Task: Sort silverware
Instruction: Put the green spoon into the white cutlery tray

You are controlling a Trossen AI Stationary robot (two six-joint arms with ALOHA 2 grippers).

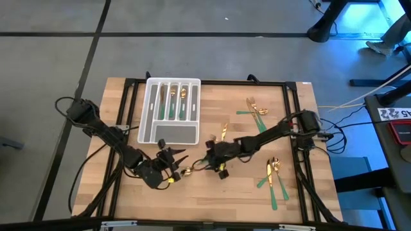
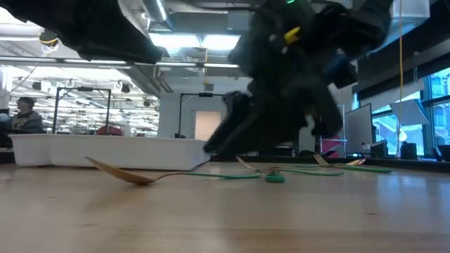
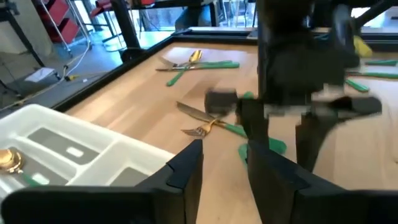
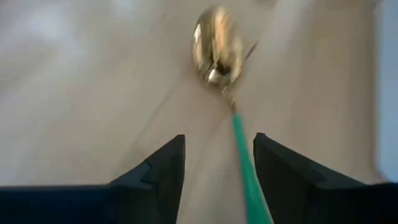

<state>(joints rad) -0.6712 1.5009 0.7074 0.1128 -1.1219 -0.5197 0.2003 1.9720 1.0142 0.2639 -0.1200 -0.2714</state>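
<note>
Wooden bench (image 1: 212, 186) beneath both arms; right gripper (image 4: 216, 163), fingers parted, straddles a gold-headed, green-handled spoon (image 4: 219, 46) lying flat near the bench's middle; left gripper (image 3: 225, 163) open just beside; risk: collision or a skidding handle; white compartmented plastic tray (image 1: 149, 119) already holds several pieces.

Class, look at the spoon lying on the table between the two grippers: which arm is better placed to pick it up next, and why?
Probably the right. The right gripper has its jaws open with the spoon lined up ahead and the green handle running between them. The left gripper is also open and near, but faces a fork instead.
</note>
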